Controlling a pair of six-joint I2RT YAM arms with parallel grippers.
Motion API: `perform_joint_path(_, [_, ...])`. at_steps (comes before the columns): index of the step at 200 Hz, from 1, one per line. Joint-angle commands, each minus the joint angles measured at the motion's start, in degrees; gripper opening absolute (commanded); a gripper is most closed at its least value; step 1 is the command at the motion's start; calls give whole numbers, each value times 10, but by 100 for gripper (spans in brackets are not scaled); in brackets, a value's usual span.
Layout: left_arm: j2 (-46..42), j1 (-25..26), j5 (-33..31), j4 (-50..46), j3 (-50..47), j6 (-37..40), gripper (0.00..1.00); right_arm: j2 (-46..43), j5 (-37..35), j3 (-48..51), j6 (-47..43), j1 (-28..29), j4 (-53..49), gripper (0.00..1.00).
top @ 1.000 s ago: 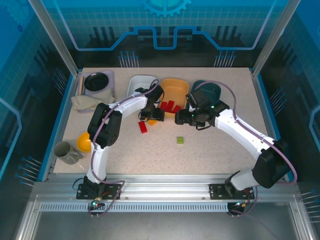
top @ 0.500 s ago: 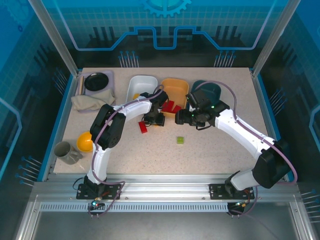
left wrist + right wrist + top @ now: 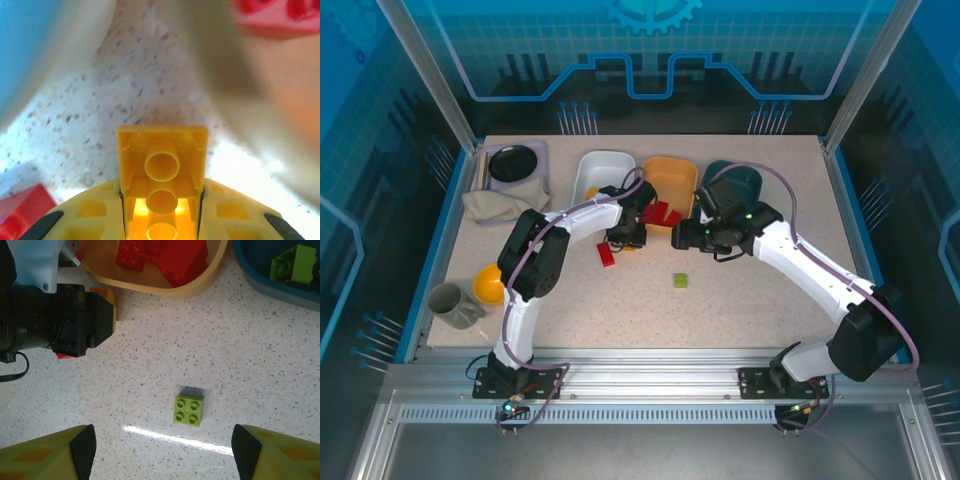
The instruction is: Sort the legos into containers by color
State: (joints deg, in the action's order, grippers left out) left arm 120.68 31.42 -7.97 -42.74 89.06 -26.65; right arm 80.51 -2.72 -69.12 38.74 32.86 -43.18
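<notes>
Left hand [image 3: 161,215] clamps a yellow brick [image 3: 161,155], jutting forward from between its fingers [image 3: 85,216].

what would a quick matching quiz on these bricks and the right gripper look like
1 yellow brick
2 loose green brick
3 red bricks
4 right gripper

a in the orange bin
b open above the table
c clamped in the left gripper
d lying alone on the table

Pairs: 1-c, 2-d, 3-a, 4-b
</notes>
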Motion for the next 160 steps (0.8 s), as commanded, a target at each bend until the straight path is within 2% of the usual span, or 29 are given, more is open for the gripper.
perform_joint_path(1, [-69,1,-11,-30,-40,-30,21,-27,8,4,-15,16,15,74])
perform_joint_path(32, [-172,-6,-3,-82,-51,-49,22,-55,68,25,-41,34,107,73])
perform_joint_path(66, [-184,-76,38,-114,15,-47,24,-24,151,29,-26,44,227,74])
perform_joint_path(107, [-60,-143,48,-108,178,-27,25,34,163,0,-2,46,320,75])
perform_joint_path(160, [157,-176,42,-138,440,-34,25,104,167,-43,52,18,361,76])
